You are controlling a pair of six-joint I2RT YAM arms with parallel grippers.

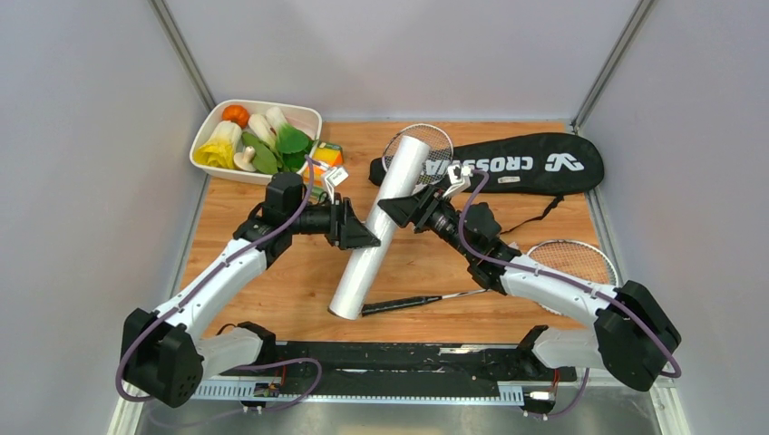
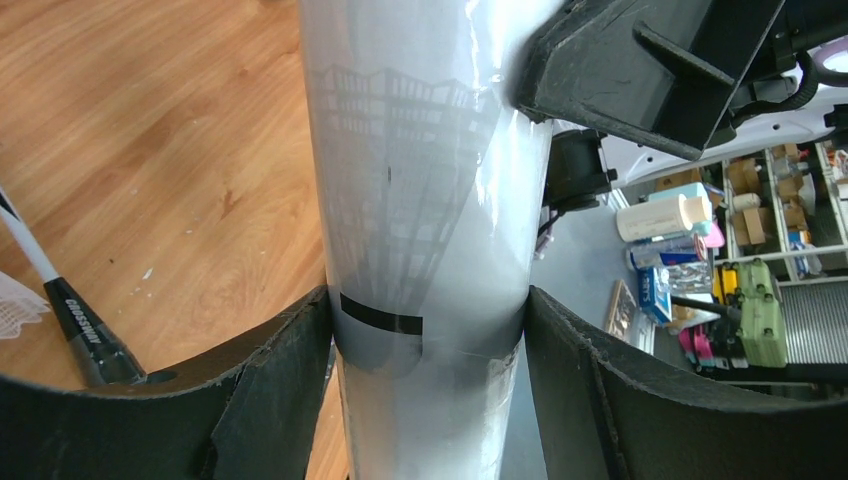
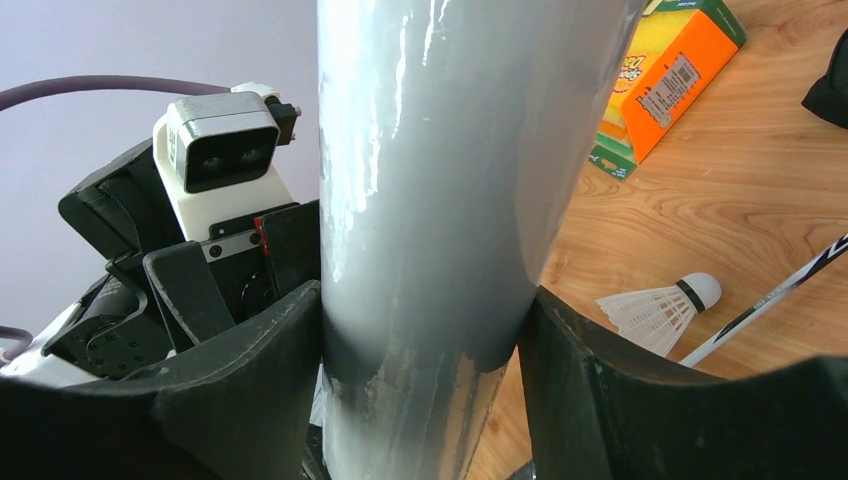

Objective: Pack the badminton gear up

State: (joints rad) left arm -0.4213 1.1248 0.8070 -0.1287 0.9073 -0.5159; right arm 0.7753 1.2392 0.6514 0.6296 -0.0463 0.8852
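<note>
The long white tube (image 1: 381,227) is slanted above the table's middle, held from both sides. My left gripper (image 1: 370,238) is opening on the tube (image 2: 420,180), a pad on each side. My right gripper (image 1: 388,210) is shut on it a little higher up (image 3: 430,150). One racket (image 1: 573,261) lies at the right, its black handle (image 1: 403,304) reaching under the tube's near end. The second racket's head (image 1: 433,140) pokes out from beside the black CROSSWAY bag (image 1: 517,164). One white shuttlecock (image 3: 660,305) lies on the wood; part of it shows at the left edge of the left wrist view (image 2: 15,300).
A white dish of toy vegetables (image 1: 263,103) stands at the back left, with a small orange-and-green box (image 1: 327,155) beside it, also seen in the right wrist view (image 3: 670,80). Grey walls close in the table's sides and back.
</note>
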